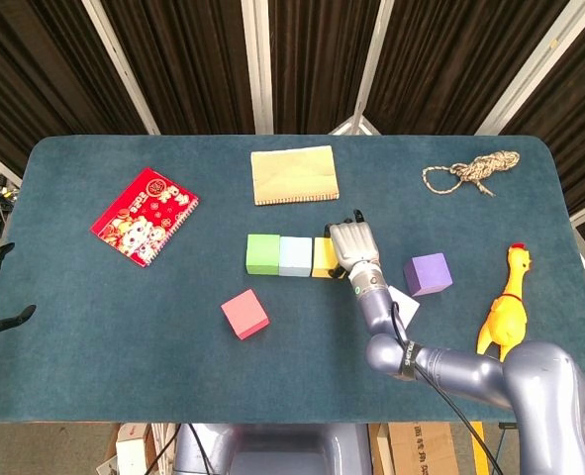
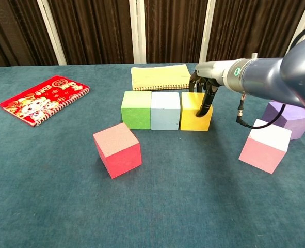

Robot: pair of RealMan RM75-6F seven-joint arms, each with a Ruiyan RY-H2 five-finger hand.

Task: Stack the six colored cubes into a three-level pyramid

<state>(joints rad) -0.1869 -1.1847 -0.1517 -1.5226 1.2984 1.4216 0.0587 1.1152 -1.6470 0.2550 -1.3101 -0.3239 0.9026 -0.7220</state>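
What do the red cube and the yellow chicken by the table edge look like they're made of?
The red cube looks like matte foam: its faces show a fine grainy texture and no shine, though painted wood is possible. The yellow chicken looks like smooth rubber or soft plastic, a moulded squeaky-toy shape.
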